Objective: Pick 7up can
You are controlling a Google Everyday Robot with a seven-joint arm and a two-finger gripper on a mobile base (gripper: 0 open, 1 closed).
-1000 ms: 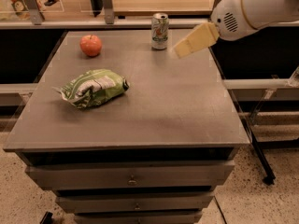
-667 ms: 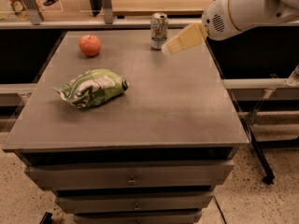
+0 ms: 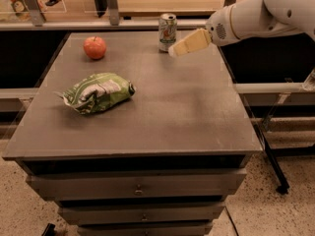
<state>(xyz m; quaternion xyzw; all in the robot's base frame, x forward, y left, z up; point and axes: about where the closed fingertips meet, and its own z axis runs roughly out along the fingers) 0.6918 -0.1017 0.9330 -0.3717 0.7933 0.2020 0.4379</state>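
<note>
The 7up can (image 3: 167, 31) stands upright near the far edge of the grey table (image 3: 162, 107), silvery with green and red marks. My gripper (image 3: 173, 51) comes in from the right on a white arm. Its cream-coloured fingers (image 3: 189, 43) point left and slightly down. Its tip is just right of the can, at about the height of the can's top, close to it but apart from it.
A red apple (image 3: 95, 47) sits at the far left of the table. A green-and-white chip bag (image 3: 96, 92) lies left of the middle. A wooden counter and metal rail (image 3: 74, 26) run behind the table. Drawers sit below the table's front edge.
The gripper has moved left and a little down, closing in on the can. The can, apple and bag have not moved.
</note>
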